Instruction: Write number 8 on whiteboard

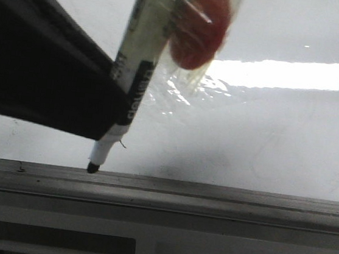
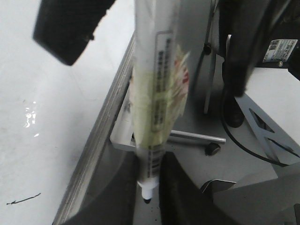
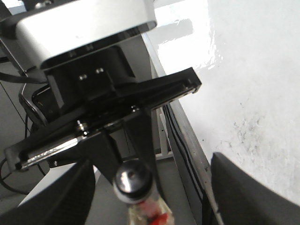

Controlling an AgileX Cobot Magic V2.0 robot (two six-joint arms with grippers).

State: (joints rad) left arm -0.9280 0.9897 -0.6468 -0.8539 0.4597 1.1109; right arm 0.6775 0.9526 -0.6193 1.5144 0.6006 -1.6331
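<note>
Black claw (image 2: 147, 199) with matte curved fingers (image 2: 180, 197), silver wrist housing (image 3: 84, 23), small screws, black cables

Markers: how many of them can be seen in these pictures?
1. The marker is held by the left gripper, jaws shut on it, tip down by the grey rail of the whiteboard. Others may be hidden.

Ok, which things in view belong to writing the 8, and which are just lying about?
Belongs to the job:
- marker, clamped in the left gripper
- whiteboard

Just lying about:
- short black stroke on the board
- grey speckled smudge
- grey rail along the board's edge
- right gripper, open and holding nothing
</note>
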